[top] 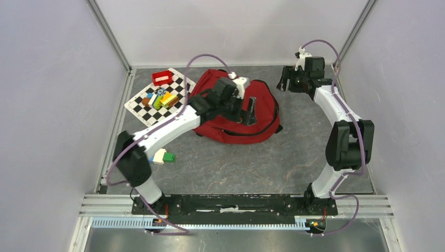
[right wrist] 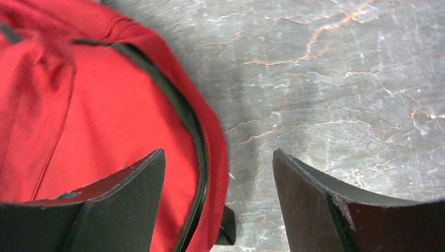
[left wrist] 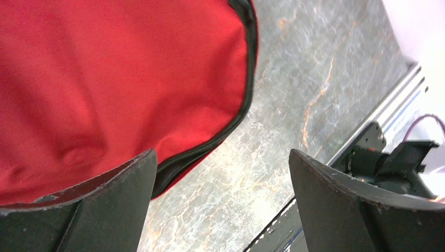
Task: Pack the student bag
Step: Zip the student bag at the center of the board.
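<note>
We saw the left gripper spread wide above the student bag, its arm hiding the bag's middle; the right gripper, also spread, hung empty beside the bag.

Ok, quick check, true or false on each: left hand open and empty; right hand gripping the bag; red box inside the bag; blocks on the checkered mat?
The left hand is open and empty. True.
The right hand grips the bag. False: it is open at the bag's edge, holding nothing.
The red box is inside the bag. False: it sits at the far edge of the mat.
Coloured blocks lie on the mat. True.
</note>
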### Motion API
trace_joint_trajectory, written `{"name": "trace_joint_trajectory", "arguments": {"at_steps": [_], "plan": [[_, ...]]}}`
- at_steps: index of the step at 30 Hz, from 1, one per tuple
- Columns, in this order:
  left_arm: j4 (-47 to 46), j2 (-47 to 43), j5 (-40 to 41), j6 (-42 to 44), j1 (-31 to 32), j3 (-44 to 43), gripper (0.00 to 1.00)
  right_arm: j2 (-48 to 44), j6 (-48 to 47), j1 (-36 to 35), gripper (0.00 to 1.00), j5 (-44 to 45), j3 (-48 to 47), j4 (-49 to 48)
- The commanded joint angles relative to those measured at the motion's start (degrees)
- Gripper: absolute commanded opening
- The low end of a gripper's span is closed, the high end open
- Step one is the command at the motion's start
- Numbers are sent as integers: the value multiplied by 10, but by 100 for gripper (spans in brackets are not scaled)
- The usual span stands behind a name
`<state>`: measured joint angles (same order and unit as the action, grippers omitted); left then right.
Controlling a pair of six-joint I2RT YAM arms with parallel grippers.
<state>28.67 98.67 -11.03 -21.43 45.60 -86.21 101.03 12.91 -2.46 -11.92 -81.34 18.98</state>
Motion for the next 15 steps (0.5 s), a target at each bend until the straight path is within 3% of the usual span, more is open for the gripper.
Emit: {"name": "trace_joint_trajectory", "arguments": {"at_steps": [1, 7, 15], "plan": [[33, -95, 77, -66, -59, 49, 100, -71, -101, -18, 79, -84, 1, 25], [31, -169, 69, -188, -201, 178, 100, -98, -143, -159, 75, -112, 29, 45], [22, -206, 37, -216, -300, 249, 100, -33, -173, -373, 72, -74, -12, 43]]}}
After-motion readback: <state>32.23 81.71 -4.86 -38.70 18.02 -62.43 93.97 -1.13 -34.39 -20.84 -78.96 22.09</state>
